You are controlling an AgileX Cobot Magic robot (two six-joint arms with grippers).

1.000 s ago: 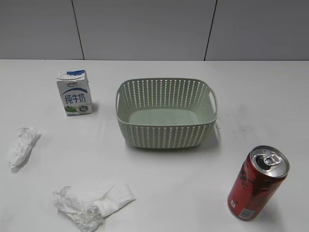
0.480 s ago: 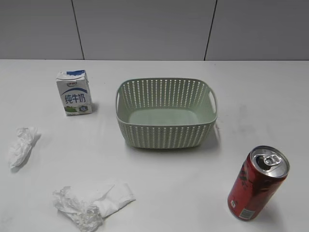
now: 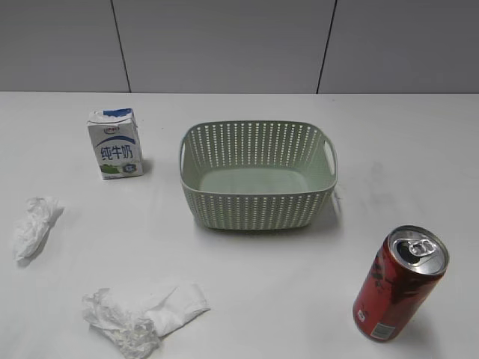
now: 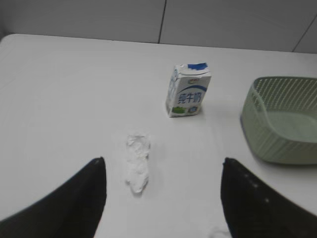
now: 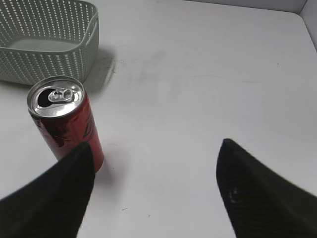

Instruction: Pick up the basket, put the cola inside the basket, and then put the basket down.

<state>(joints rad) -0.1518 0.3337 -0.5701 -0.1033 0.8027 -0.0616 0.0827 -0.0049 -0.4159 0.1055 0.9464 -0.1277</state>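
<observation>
The pale green basket stands empty on the white table at the middle, and shows at the right edge of the left wrist view and top left of the right wrist view. The red cola can stands upright at the front right, also in the right wrist view. My left gripper is open and empty above a crumpled tissue. My right gripper is open and empty; its left finger is just in front of the can. Neither gripper shows in the exterior view.
A white-and-blue milk carton stands left of the basket, also in the left wrist view. One crumpled tissue lies at the left, another at the front left. A grey wall runs behind the table.
</observation>
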